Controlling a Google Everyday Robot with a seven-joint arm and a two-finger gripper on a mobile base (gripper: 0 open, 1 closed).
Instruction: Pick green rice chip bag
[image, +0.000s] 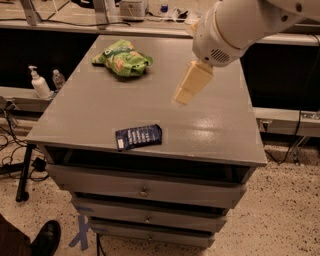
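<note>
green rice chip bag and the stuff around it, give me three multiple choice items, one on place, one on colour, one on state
1. Where does the green rice chip bag lie on the grey cabinet top?
A. at the front edge
B. at the back left
C. at the right edge

2. What colour is the flat packet near the front edge?
A. red
B. dark blue
C. yellow

3. How does the gripper stand to the bag?
A. holding it
B. pressing down on it
C. apart from it, above bare top

Answers:
1 B, the bag sits by the far left corner.
2 B, the packet is dark blue with white print.
3 C, grey top shows between the gripper and the bag.
</note>
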